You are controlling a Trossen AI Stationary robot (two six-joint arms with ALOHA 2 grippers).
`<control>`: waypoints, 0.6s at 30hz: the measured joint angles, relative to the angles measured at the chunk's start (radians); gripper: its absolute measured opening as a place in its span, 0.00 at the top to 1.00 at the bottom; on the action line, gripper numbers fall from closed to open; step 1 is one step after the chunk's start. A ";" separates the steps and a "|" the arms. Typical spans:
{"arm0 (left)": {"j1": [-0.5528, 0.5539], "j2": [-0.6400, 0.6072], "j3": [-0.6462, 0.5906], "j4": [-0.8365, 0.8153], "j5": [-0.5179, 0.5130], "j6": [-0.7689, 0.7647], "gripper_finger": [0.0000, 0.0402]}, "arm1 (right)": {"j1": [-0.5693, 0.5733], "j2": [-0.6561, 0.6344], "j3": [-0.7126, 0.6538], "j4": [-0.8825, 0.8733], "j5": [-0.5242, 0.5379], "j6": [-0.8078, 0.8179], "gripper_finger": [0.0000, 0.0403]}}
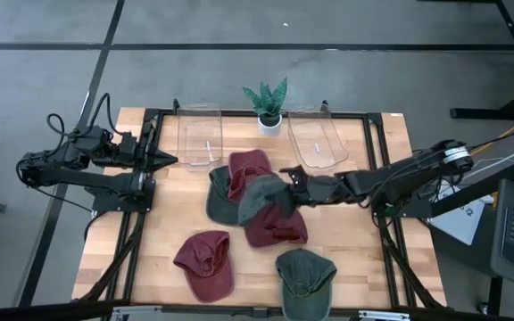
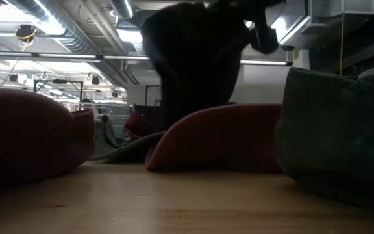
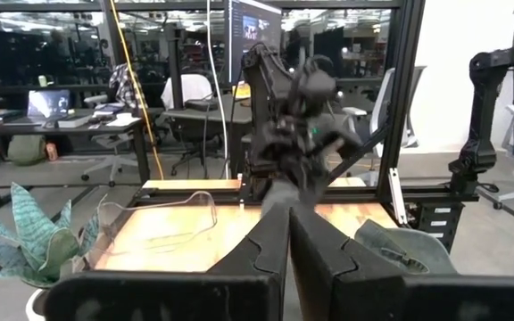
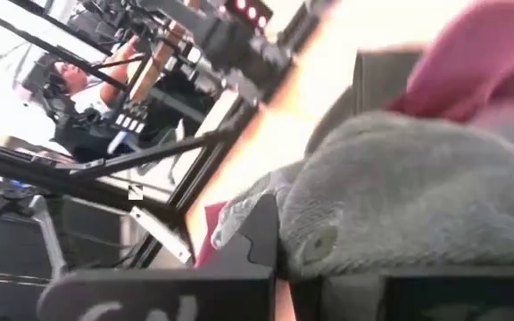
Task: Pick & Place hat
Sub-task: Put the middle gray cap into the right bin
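Right gripper at desk centre, fingers clamped on green hat, hat lifted over red hat in middle pile. Second green hat and second red hat lie near front edge, apart. Left gripper near left edge by clear tray, fingers pressed together, empty. Plant at back edge.

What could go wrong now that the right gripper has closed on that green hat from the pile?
The right gripper is shut on the green hat, which hangs above the red hats in the pile, so it may still drag a neighbour along. The wrist view shows only a fold of fabric between the fingers, so the hat could slip out. The clear bins and potted plant stand close behind and could be clipped.
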 joint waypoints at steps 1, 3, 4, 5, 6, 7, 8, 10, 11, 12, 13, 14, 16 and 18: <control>0.000 0.000 0.000 0.000 0.000 0.000 0.97 | -0.005 -0.011 0.022 -0.031 0.012 -0.033 0.98; 0.000 0.000 0.000 0.000 0.000 0.000 0.97 | -0.016 -0.034 0.067 -0.093 0.039 -0.090 0.98; 0.000 0.000 0.000 0.000 0.000 0.000 0.97 | -0.020 -0.045 0.090 -0.127 0.054 -0.116 0.98; 0.000 0.000 0.000 0.000 0.000 0.000 0.97 | -0.026 -0.053 0.112 -0.157 0.065 -0.139 0.98; 0.000 0.000 0.000 0.000 0.000 0.000 0.97 | -0.030 -0.060 0.133 -0.186 0.077 -0.160 0.98; 0.000 0.000 0.000 0.000 0.000 0.000 0.97 | -0.036 -0.068 0.152 -0.215 0.090 -0.179 0.98; 0.000 0.000 0.000 0.000 0.000 0.000 0.97 | -0.041 -0.075 0.170 -0.243 0.106 -0.197 0.98; 0.000 0.000 0.000 0.000 0.000 0.000 0.98 | -0.054 -0.088 0.206 -0.289 0.140 -0.224 0.98; 0.000 0.000 0.000 0.000 0.000 0.000 0.98 | -0.062 -0.095 0.221 -0.315 0.159 -0.233 0.98; 0.000 0.000 0.000 0.000 0.000 0.000 0.98 | -0.071 -0.103 0.235 -0.343 0.174 -0.246 0.98; 0.000 0.000 0.000 0.000 0.000 0.000 0.98 | -0.080 -0.109 0.249 -0.370 0.192 -0.254 0.98; 0.000 0.000 0.000 0.000 0.000 0.000 0.98 | -0.089 -0.117 0.260 -0.397 0.209 -0.266 0.98; 0.000 0.000 0.000 0.000 0.000 0.000 0.98 | -0.108 -0.135 0.270 -0.451 0.243 -0.271 0.98; 0.000 0.000 0.000 0.000 0.000 0.000 0.97 | -0.126 -0.156 0.272 -0.494 0.270 -0.259 0.98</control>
